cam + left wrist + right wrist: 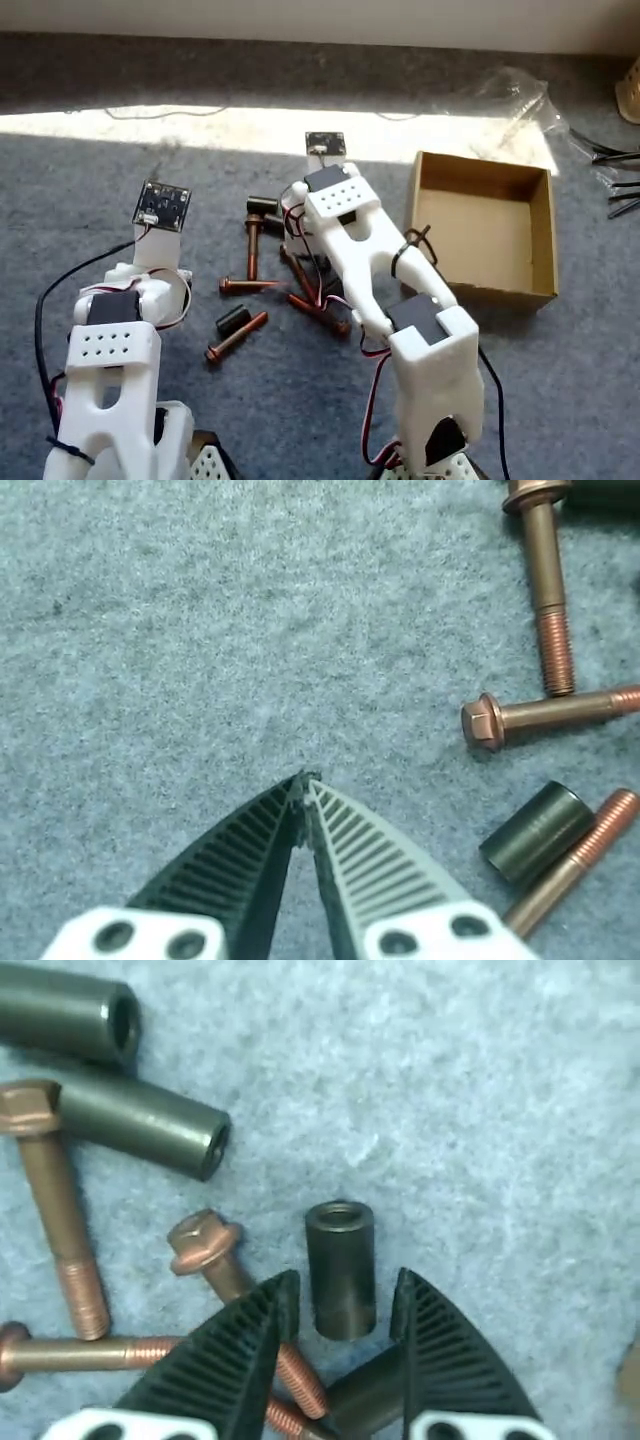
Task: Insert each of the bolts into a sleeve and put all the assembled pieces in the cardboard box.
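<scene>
I see right hand (346,1278) open, straddling short sleeve (341,1270), not yet gripping. Sleeve likely rigid, heavy, smooth, prone to roll; I grip mid-barrel. Left hand (305,780) closed, empty.

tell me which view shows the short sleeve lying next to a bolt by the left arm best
The left wrist view: the short sleeve lies close up on its side, a bolt alongside, near the shut left gripper. The high view shows the same short sleeve as a small dark piece.
</scene>
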Motion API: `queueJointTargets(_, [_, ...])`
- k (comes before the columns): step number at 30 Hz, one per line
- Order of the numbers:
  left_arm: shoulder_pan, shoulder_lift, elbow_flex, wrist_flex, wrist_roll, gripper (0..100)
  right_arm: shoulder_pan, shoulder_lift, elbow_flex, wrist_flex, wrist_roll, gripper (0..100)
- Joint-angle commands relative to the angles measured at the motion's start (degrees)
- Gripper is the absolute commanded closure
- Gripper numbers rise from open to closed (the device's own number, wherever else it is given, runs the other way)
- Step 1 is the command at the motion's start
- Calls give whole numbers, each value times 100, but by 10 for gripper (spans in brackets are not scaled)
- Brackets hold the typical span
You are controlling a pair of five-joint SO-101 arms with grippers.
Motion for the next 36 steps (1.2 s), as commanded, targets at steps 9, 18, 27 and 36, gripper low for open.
queueJointTargets(9, [-31, -22, -48, -97, 44, 992, 110, -66, -215, -198, 79, 851])
queueJointTargets(18, [-31, -22, -40, -88, 44, 992, 110, 576, -365, 110, 79, 851])
queueJointTargets(27, [-31, -22, -40, -97, 35, 992, 374, 514, -743, 127, 448, 851])
queueJointTargets(36, [-31, -22, -40, -97, 35, 992, 356, 523, -743, 127, 431, 851])
